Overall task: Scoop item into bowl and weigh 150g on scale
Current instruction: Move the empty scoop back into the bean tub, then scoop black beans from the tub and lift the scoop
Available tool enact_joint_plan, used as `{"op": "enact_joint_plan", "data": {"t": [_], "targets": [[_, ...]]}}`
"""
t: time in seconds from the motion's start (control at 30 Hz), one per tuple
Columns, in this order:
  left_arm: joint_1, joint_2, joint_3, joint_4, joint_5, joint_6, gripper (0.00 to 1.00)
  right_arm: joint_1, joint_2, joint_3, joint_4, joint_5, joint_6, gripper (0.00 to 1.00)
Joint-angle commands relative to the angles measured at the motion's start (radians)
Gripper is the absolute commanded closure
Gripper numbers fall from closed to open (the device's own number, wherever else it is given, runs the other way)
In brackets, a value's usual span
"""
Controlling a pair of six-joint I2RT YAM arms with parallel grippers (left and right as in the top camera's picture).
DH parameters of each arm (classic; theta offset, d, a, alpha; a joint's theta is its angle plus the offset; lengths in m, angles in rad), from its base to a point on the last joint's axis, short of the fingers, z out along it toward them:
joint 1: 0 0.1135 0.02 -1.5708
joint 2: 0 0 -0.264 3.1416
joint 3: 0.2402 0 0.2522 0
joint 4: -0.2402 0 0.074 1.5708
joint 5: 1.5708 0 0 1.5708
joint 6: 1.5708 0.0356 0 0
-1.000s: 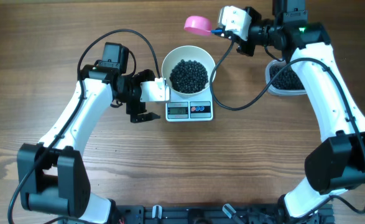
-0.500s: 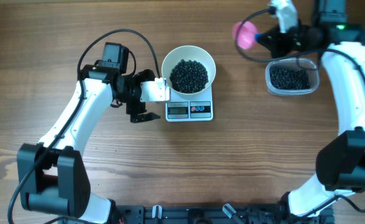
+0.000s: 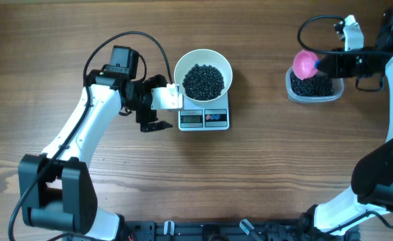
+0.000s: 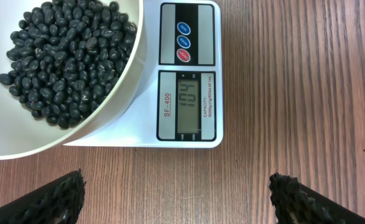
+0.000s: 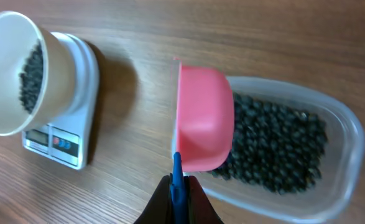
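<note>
My right gripper [image 5: 179,194] is clamped shut on the blue handle of the pink scoop [image 5: 202,118]. It shows at the bottom middle of the right wrist view, with the handle pinched between the two fingers. The scoop is turned on its side, its rounded back towards the camera, and it hangs over the left end of the clear tub [image 5: 350,134]. I cannot tell whether its lip touches what is in the tub. From overhead the scoop sits at the upper left corner of the tub, at the upper right of the frame.

The white bowl [image 3: 180,63] stands on the scale [image 3: 204,119] at the upper middle of the overhead view, well apart from the tub. A mound of black beans [image 3: 203,81] fills the bowl's middle, and more of them cover the floor of the tub. In the left wrist view the scale's grey display seems to read 104, with three round buttons beside it.

My left gripper [image 4: 176,202] holds nothing. Its fingers are spread wide and show at the two lower corners of its own view. It rests low over the wooden table [image 3: 283,167], just left of the scale.
</note>
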Motion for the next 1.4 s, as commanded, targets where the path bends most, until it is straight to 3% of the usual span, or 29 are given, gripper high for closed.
{"op": "enact_joint_plan", "data": {"t": [0.0,0.27,0.53,0.67,0.8,1.37], "targets": [[-0.002,0.011,-0.006,-0.001,0.023,-0.010,0.00,-0.002,-0.019,0.010,-0.012,0.079,0.007,0.96],[-0.002,0.011,-0.006,-0.001,0.023,-0.010,0.00,-0.002,-0.013,0.009,-0.018,0.240,0.117,0.96],[-0.002,0.011,-0.006,-0.001,0.023,-0.010,0.00,-0.002,-0.013,0.009,-0.035,0.255,0.138,0.96],[-0.002,0.011,-0.006,-0.001,0.023,-0.010,0.00,0.002,-0.013,0.009,-0.046,0.401,0.188,0.96],[-0.002,0.011,-0.006,-0.001,0.023,-0.010,0.00,0.031,-0.013,0.009,-0.034,0.514,0.167,0.96],[-0.002,0.011,-0.006,-0.001,0.023,-0.010,0.00,0.127,0.107,0.009,0.055,0.555,0.137,0.96]]}}
